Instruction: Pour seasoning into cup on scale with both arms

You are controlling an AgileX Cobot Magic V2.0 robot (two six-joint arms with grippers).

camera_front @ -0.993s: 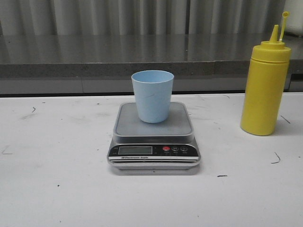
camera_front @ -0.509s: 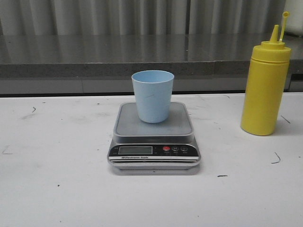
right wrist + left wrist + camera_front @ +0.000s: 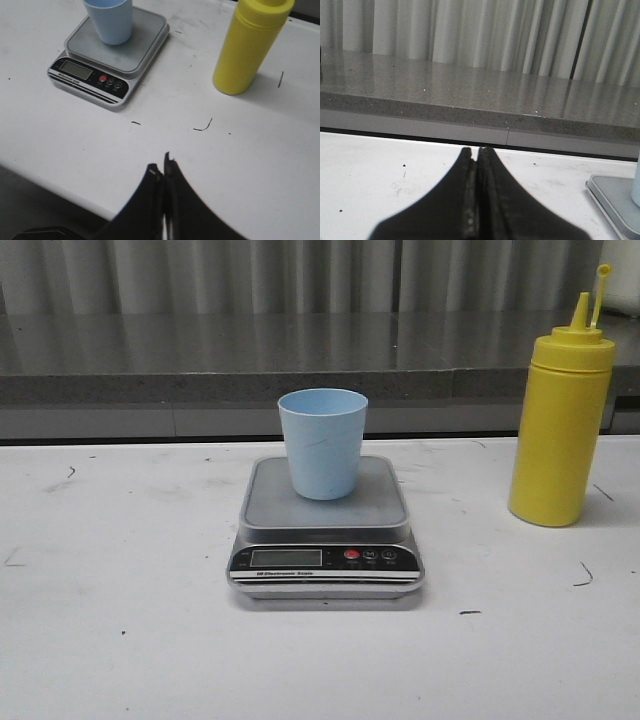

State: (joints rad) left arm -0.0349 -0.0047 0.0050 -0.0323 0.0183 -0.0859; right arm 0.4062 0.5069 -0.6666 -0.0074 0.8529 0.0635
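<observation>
A light blue cup (image 3: 322, 443) stands upright on the steel platform of a silver scale (image 3: 326, 528) at the table's middle. The tall yellow seasoning bottle (image 3: 560, 420) stands upright at the right, its tethered cap off the nozzle. Neither arm shows in the front view. My left gripper (image 3: 476, 150) is shut and empty, well above the table left of the scale (image 3: 615, 200). My right gripper (image 3: 161, 167) is shut and empty near the table's front edge, well short of the bottle (image 3: 252, 45), the cup (image 3: 110, 20) and the scale (image 3: 112, 55).
A grey stone ledge (image 3: 300, 360) with pale curtains behind runs along the table's back edge. The white table (image 3: 120, 620) carries small dark scuff marks.
</observation>
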